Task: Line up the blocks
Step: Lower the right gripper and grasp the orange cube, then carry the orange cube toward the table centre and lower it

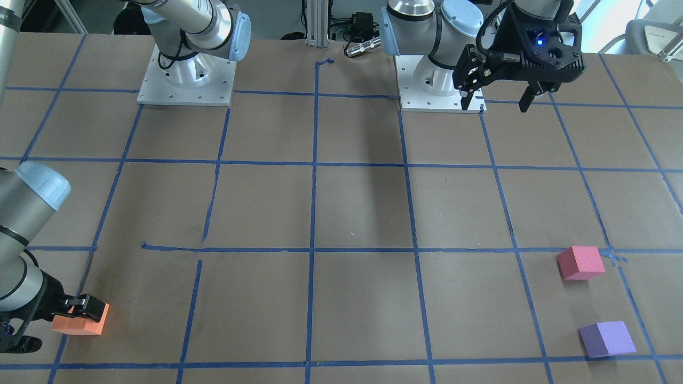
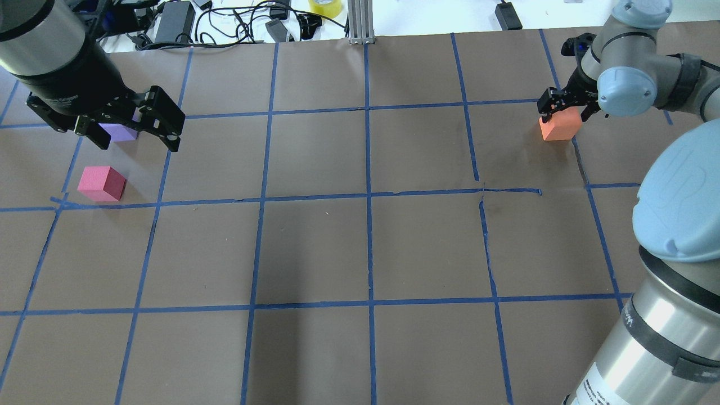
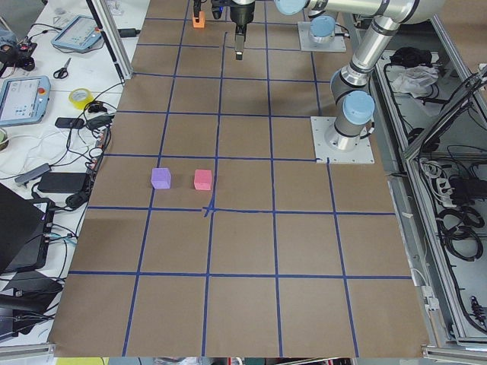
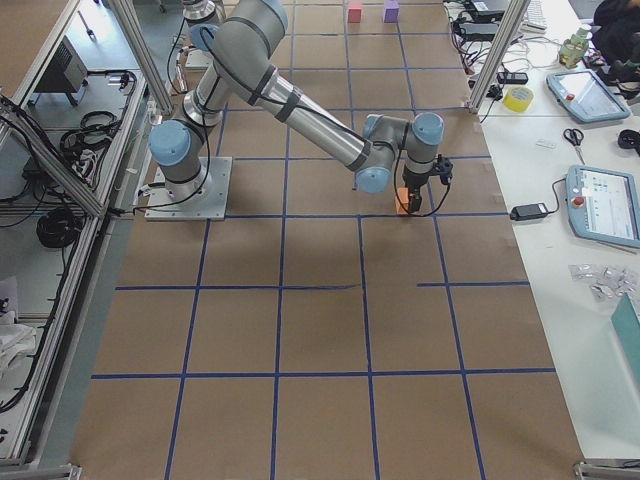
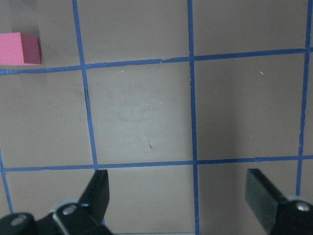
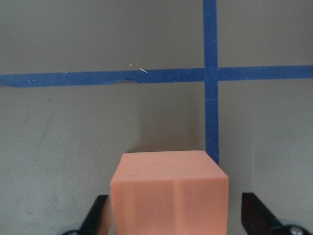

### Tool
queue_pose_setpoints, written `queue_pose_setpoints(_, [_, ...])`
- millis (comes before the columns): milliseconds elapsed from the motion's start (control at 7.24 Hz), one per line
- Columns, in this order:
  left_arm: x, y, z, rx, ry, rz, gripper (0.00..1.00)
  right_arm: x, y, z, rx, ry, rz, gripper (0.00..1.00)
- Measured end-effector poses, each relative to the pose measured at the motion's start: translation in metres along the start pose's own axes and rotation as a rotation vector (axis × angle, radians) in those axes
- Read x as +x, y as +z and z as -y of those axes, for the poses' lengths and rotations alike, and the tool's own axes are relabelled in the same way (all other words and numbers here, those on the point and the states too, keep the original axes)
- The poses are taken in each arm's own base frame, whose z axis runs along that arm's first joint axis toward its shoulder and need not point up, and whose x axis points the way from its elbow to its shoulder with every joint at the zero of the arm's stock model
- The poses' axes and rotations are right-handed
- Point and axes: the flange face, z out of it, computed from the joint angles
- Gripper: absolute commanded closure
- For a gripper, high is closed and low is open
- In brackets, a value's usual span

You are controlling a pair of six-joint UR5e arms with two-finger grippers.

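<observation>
Line not begun: orange block (image 2: pixel 558 128) on table (image 2: pixel 360 253), robot's right side, straddled by spread right claw (image 2: pixel 565 112), unpinched; pink block (image 2: pixel 101 183), purple block (image 1: pixel 607 339) near together, well apart leftward; left claw (image 5: pixel 178 196) spread, empty.

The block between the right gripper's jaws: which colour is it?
Orange block, clearest in the right wrist-mounted view.

One orange block (image 2: pixel 558 129), one pink-red block (image 2: pixel 101 183), one purple block (image 1: pixel 607 339); one left tool (image 1: pixel 496 105), one right tool (image 2: pixel 564 116).
</observation>
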Motion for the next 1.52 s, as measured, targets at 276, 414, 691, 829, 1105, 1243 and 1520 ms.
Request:
queue_pose_setpoints(276, [0.000,0.000,0.000,0.000,0.000,0.000,0.00,-0.003,-0.009,0.005,0.013,-0.005,-0.004,1.00])
queue_pose_setpoints(414, [0.000,0.000,0.000,0.000,0.001,0.000,0.00,-0.011,-0.022,0.009,0.023,-0.017,-0.007,1.00])
queue_pose_setpoints(691, [0.000,0.000,0.000,0.000,0.001,0.000,0.00,-0.077,-0.073,0.006,0.042,-0.047,-0.004,1.00])
queue_pose_setpoints(829, [0.000,0.000,0.000,0.000,0.001,0.000,0.00,-0.127,-0.093,-0.001,0.041,-0.029,0.004,1.00])
queue_pose_setpoints(1105, [0.000,0.000,0.000,0.000,0.002,0.000,0.00,-0.237,-0.111,-0.026,0.034,0.028,0.024,1.00])
queue_pose_setpoints(1243, [0.000,0.000,0.000,0.000,0.002,0.000,0.00,-0.288,-0.110,-0.041,0.027,0.051,0.036,1.00])
queue_pose_setpoints(1520, [0.000,0.000,0.000,0.000,0.002,0.000,0.00,-0.362,-0.098,-0.067,0.006,0.043,0.058,1.00])
